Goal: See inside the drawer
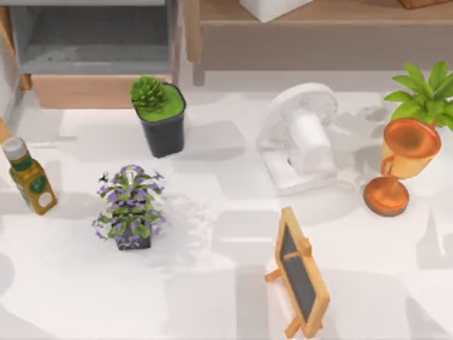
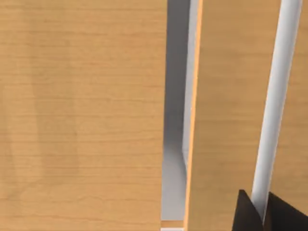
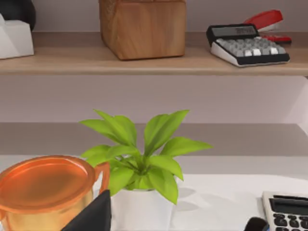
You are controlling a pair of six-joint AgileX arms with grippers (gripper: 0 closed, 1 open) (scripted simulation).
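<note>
Light tan wood up in the far left corner of the table, that's the cabinet, with its open grey compartment; the drawer is past the left edge of the top view, open only by a narrow gap. The left pincer is right up against tan wood panels with a white bar running past it; can't tell if it's open or closed. Moving right: an oil bottle at the left edge, a purple flower pot, a spiky green plant in a black pot just in front of the compartment, a white fan, a little chalkboard easel, an orange goblet beside a leafy plant. The right pincer hangs near the goblet and leafy plant, and its dark tips look spread apart.
</note>
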